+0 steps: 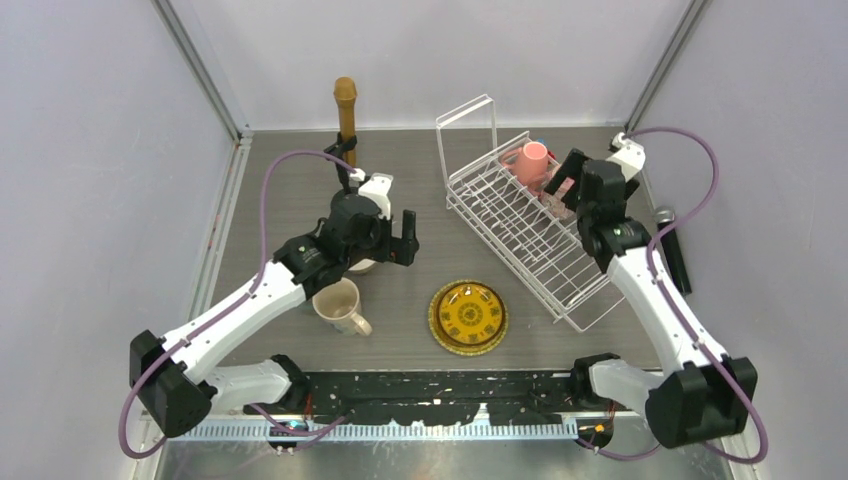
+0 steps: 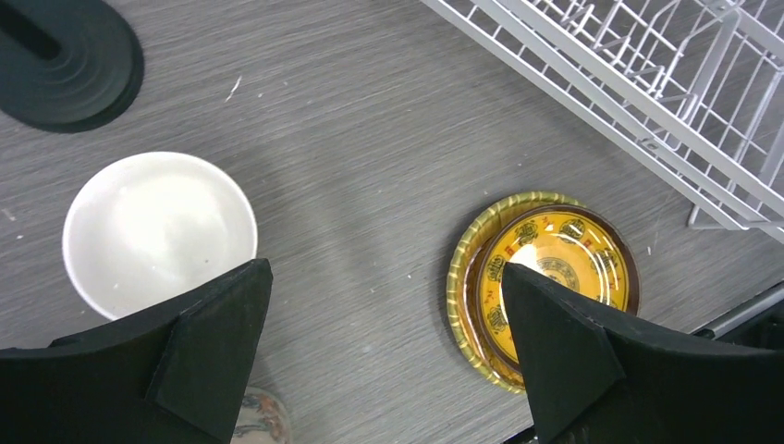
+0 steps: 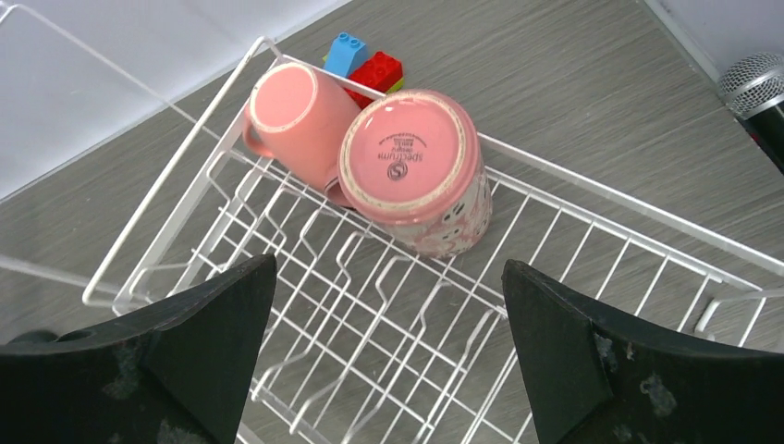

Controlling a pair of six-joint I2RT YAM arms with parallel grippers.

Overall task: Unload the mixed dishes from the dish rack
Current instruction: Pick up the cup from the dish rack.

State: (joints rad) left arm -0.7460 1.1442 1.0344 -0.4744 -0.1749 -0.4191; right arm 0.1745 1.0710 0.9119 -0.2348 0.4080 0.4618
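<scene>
Mugs (image 3: 416,171), 2 pink, sit bottoms-up in the dish rack (image 3: 592,190) to drain; right gripper (image 3: 386,268) hangs spread above, presumably to grasp 1; left gripper (image 2: 385,266) spread, empty.

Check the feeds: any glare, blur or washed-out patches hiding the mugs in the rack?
Right wrist: patterned pink mug and plain pink mug both sharp, evenly lit, no glare; dish rack wires crisp. Left wrist: white bowl washed out inside, little detail; yellow plates clear. Top external: even light, soft shadows, nothing blurred.
</scene>
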